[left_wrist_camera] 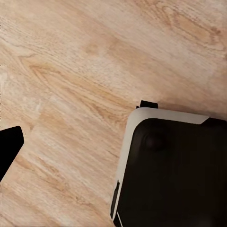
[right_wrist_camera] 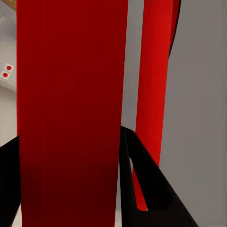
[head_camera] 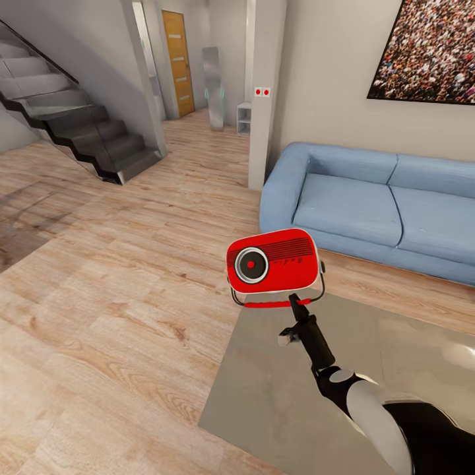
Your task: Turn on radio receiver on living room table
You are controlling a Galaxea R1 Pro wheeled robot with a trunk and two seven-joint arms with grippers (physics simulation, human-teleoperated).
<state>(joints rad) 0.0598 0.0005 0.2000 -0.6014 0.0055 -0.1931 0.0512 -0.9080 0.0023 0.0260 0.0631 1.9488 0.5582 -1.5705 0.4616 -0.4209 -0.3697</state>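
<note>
The bright-red radio receiver is held upside down in my right gripper above the far left corner of the glossy grey table, its round dial facing me. Its red-and-black handle hangs below it. My right arm reaches across the table, and my right gripper is at the handle's right end. In the right wrist view a broad red part of the radio sits between the two black fingers, which press against its sides. In the left wrist view one black fingertip hangs over the wood floor.
A light-blue sofa stands just behind the table under the crowd picture. Dark stairs rise at the far left, with a white pillar beside the sofa. My own base is on the plank floor.
</note>
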